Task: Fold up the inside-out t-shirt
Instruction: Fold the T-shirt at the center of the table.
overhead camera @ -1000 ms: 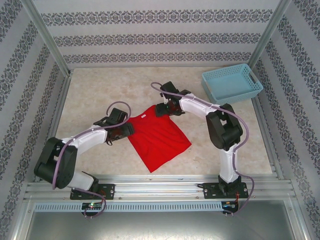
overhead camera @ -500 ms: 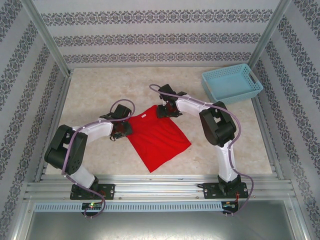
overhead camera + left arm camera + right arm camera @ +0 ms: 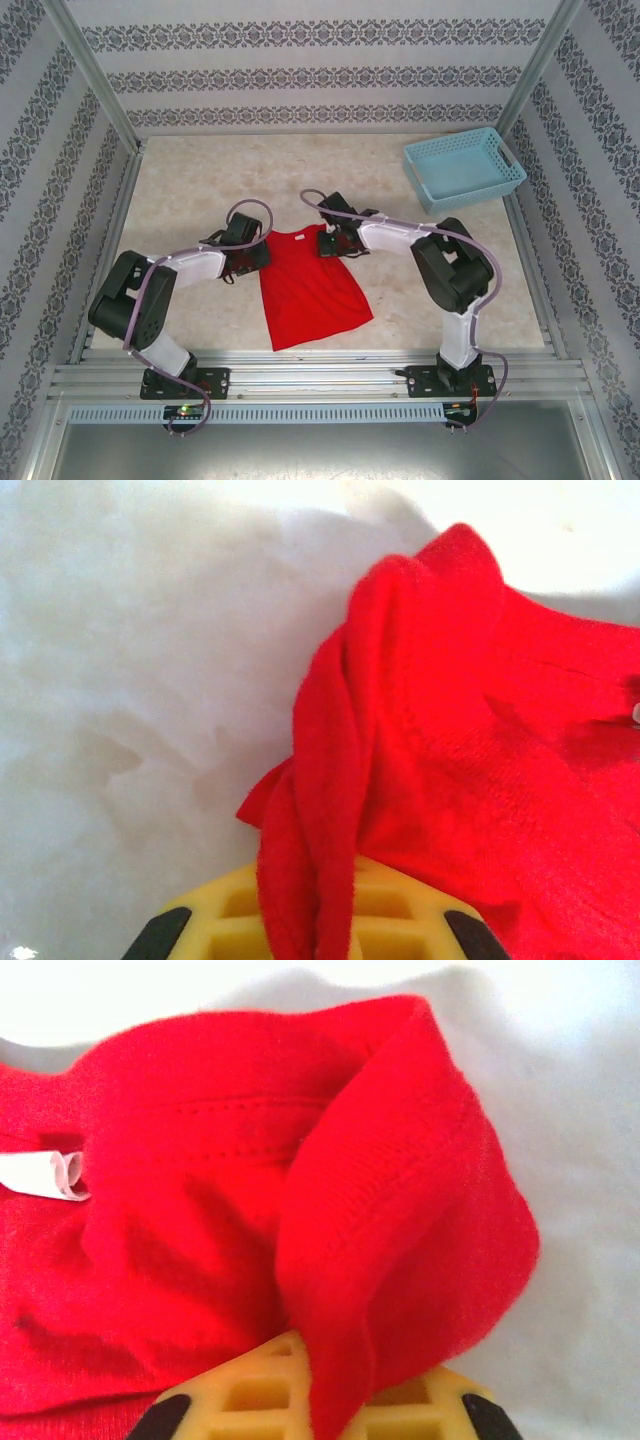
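Observation:
The inside-out t-shirt is bright red and lies flat mid-table, its collar end far and its hem near. My left gripper is shut on its far left corner, and a bunched fold of red cloth runs down between the yellow fingers of my left gripper. My right gripper is shut on the far right corner. There a rolled hem of the t-shirt is pinched in my right gripper, and a white tag shows to the left.
A light blue plastic basket stands at the far right corner of the pale tabletop. Patterned walls and metal posts close in the table on three sides. A metal rail runs along the near edge.
Both grippers have closed on the shirt's far corners. The shirt has swung from a diagonal lie to nearly straight, with its hem still slanting to the near edge.

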Robot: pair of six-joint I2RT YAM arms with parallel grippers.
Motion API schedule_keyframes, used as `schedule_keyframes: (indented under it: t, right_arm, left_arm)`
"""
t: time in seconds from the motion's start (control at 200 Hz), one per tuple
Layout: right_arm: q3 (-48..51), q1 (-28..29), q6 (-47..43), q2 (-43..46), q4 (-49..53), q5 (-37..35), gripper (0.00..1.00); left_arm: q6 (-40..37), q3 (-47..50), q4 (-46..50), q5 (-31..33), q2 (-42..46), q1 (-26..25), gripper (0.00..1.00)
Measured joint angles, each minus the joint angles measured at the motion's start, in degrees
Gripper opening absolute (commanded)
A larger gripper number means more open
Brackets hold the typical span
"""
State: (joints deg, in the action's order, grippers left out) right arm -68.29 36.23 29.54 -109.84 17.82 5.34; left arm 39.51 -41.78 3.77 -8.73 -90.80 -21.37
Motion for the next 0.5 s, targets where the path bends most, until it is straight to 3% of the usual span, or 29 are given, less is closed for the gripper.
schedule_keyframes:
  t: [0.235, 0.5]
  right_arm:
    - [10.5, -1.0, 1.2, 11.2, -2.7, 0.9, 0.0]
    - [10.0, -4.9, 1.7, 16.9, -5.2, 4.4, 0.0]
  left_arm:
    - [0.0, 4.6, -0.6, -1.3, 10.9, 0.0, 0.0]
    - [-0.5, 0.9, 0.0, -2.0, 17.4, 1.9, 0.0]
